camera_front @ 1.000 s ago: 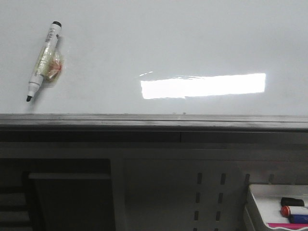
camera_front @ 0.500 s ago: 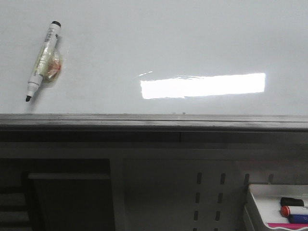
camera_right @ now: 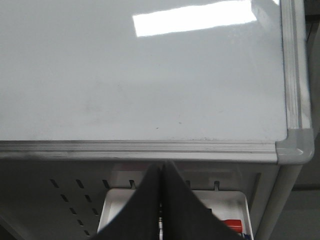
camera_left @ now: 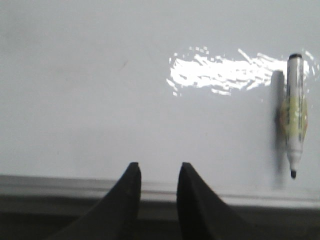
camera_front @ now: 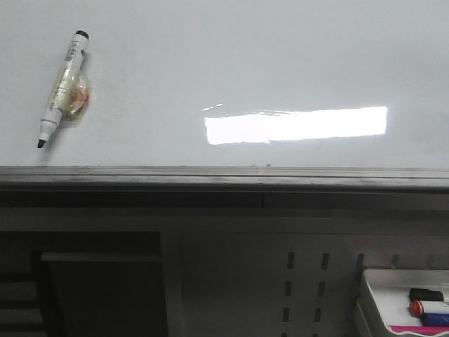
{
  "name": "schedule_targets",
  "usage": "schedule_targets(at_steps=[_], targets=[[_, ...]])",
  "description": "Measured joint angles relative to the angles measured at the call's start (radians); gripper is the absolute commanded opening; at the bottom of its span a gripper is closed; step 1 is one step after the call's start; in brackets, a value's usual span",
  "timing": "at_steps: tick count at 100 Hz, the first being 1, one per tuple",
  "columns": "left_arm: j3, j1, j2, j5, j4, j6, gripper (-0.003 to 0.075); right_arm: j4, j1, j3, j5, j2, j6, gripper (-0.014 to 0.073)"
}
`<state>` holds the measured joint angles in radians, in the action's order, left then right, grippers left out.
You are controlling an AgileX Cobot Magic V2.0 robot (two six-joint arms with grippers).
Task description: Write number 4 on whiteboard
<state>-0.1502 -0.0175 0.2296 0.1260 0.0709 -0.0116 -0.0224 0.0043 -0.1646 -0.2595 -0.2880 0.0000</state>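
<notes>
The whiteboard is a glossy white board with a dark grey frame edge and a bright rectangular glare. No number 4 shows on it. A white marker with a black tip lies on the board at the far left, uncapped, tip toward the frame. It also shows in the left wrist view. My left gripper is open and empty over the board's front edge, apart from the marker. My right gripper is shut and empty, in front of the board's frame, above the tray.
A small white tray with a white edge sits below the board at the right and holds a red-capped marker and a black cap. A perforated grey panel lies under the frame. The board's rounded corner is at the right.
</notes>
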Motion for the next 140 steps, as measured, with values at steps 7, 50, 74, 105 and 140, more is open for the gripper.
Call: schedule_targets(at_steps=[7,50,74,105,140], targets=[[0.003,0.000,0.012,-0.075,0.000,0.000,0.0291,0.000,0.000,0.000,0.000,0.000,0.000,-0.0064],[-0.043,-0.253,0.326,-0.178,-0.037,0.000,0.0433,0.000,0.000,0.000,0.000,0.000,0.000,-0.0064],[-0.161,-0.441,0.616,-0.262,-0.034,0.000,0.0430,0.000,0.000,0.000,0.000,0.000,0.000,-0.0064],[-0.336,-0.457,0.965,-0.276,0.046,0.000,0.0430,0.000,0.000,0.000,0.000,0.000,0.000,-0.0064],[-0.392,-0.458,1.093,-0.342,0.071,0.000,0.0031,-0.022,0.000,-0.003,0.000,0.000,0.000,-0.0064]])
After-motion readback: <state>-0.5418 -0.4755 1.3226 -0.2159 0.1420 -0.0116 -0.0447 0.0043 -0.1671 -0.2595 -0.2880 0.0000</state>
